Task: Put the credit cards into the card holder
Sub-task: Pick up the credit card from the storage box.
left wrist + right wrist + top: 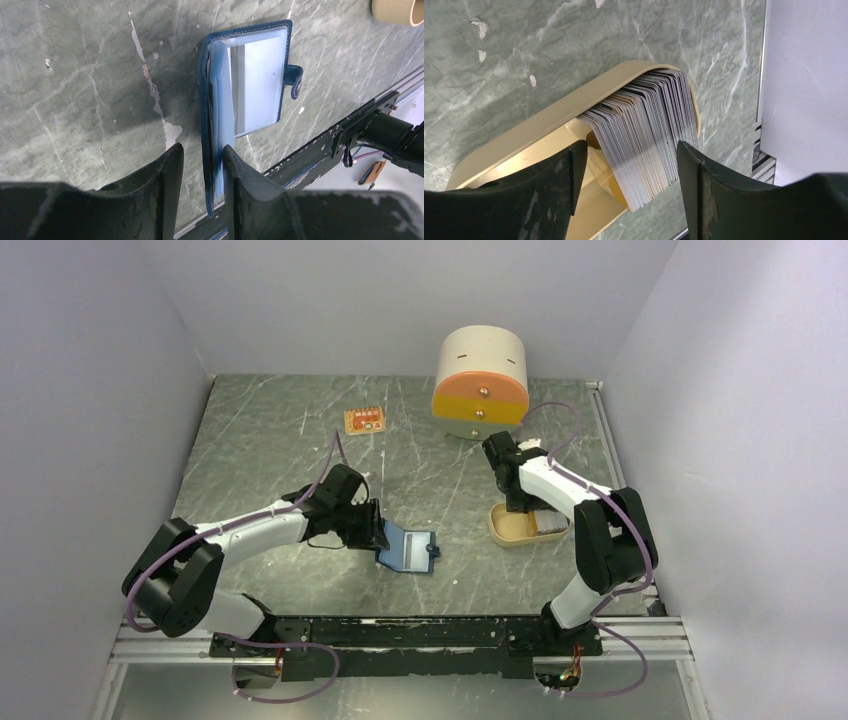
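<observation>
The card holder (250,80) is open, its cover between the parted left fingers (235,170) (presumably for loading), while the right fingers (704,175) are spread around the credit cards (649,135).

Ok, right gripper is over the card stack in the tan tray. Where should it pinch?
Pinch the upper edges of the cards from above, on the end leaning past the tray rim; they stand on edge, fanned, between the right gripper fingers.

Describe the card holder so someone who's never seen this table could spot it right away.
Start at the green marbled table and look to its near middle, just ahead of the left arm. There the card holder lies open, the left gripper fingers parted around one edge. It is the only blue thing: navy cover, pale clear sleeves, small snap tab.
</observation>
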### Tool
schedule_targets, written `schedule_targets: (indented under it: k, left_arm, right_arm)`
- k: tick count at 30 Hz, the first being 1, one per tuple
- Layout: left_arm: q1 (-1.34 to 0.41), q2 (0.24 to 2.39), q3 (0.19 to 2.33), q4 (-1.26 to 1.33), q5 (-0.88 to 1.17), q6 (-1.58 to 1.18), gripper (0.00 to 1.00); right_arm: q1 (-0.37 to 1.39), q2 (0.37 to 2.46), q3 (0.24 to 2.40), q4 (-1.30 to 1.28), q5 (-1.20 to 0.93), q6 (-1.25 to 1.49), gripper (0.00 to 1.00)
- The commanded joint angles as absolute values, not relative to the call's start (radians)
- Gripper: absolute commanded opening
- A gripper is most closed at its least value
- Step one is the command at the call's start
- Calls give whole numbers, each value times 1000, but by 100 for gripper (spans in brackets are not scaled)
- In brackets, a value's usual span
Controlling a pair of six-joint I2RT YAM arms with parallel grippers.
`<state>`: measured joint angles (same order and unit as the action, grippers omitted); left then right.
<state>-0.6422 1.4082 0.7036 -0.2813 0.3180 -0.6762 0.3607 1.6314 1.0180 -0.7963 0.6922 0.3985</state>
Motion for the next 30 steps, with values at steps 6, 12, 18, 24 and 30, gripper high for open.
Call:
schedule_targets:
  k: [6,12,18,24,30]
  left_arm:
    - [-637,1401,721,-278,325,-674,39]
    - [-636,1410,727,-281,319,-674,38]
    - [-637,1410,719,-273,321,-679,38]
    - [-637,1410,719,-271,322,-680,38]
    - [-637,1410,720,-272,319,-680,38]
  right_arm:
    - [344,1613,1025,-768,695,365,64]
    - [345,1604,1025,-772,701,361,60]
    - [344,1590,1027,-778,702,354,56]
    - [344,1575,1033,-779,697,342,52]
    - [344,1562,1035,-772,683,333,47]
